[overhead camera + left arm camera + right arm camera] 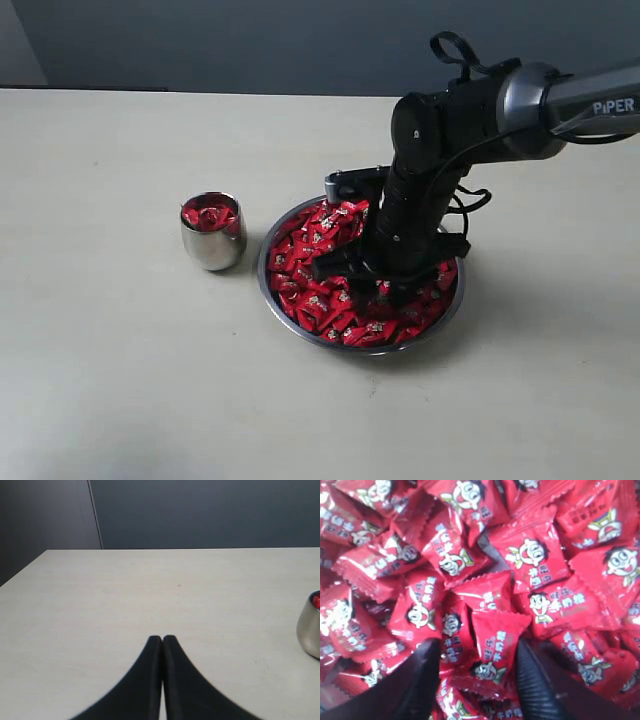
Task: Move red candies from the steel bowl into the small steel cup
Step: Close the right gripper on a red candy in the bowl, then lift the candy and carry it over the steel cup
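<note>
The steel bowl [263, 268] sits mid-table, heaped with red candies [318, 298]. My right gripper [377, 281] is pushed down into the heap. In the right wrist view it [477, 647] is open, with its two black fingers [422, 677] set either side of a couple of red candies [495, 645]. The small steel cup [213, 247] stands just left of the bowl and holds a few red candies [207, 215]. The left gripper [162, 640] is shut on nothing, high over bare table, with the cup [310, 629] at the edge of its view. It does not show in the exterior view.
The pale table [110, 360] stretches wide to the left and in front of the bowl. A dark wall [250, 40] runs behind the table's far edge. The right arm [470, 110] reaches in from the upper right over the bowl.
</note>
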Available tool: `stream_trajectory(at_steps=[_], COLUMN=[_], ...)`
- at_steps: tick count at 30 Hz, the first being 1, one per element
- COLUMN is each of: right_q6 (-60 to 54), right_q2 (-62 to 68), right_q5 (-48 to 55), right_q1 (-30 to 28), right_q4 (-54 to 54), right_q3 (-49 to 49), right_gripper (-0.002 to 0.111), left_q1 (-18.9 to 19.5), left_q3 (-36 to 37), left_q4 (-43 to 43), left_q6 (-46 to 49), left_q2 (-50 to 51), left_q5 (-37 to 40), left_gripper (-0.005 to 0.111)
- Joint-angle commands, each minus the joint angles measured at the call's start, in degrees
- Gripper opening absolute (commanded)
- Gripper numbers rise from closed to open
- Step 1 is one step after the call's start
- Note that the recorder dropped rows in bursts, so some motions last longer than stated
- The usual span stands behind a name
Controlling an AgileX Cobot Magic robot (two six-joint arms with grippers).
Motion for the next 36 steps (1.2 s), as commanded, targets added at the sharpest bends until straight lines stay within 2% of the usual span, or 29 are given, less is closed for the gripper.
stream_trajectory(at_steps=[1,4,9,19,28,36], right_q6=[0.0,0.0,0.0,0.0,0.0,0.0], right_q2=[0.0,0.0,0.0,-2.0,-3.2,-3.2], right_q5=[-0.8,-1.0,-1.0,-0.4,7.8,8.1], right_q1=[0.0,0.0,0.0,0.0,0.0,0.0], right_q4=[-0.5,-0.6,-1.2,-2.6,-7.6,-8.0], right_q3=[-0.4,-0.4,-0.4,-0.9,-11.0,-18.8], right_gripper=[0.033,0.023,0.011,0.01,0.01,0.01], left_q1=[0.1,0.1,0.1,0.1,0.1,0.1], left_q3=[0.2,0.2,0.2,0.2,0.2,0.2], left_q4=[0.1,0.1,0.1,0.1,0.1,0.1], left_q6=[-0.1,-0.1,-0.1,-0.1,-0.1,-0.1], left_q2=[-0.3,-0.3,-0.3,-0.3,-0.3,-0.3], left_q5=[-0.1,-0.1,-0.1,-0.1,-0.1,-0.1], left_gripper=[0.0,0.0,0.0,0.0,0.0,0.0])
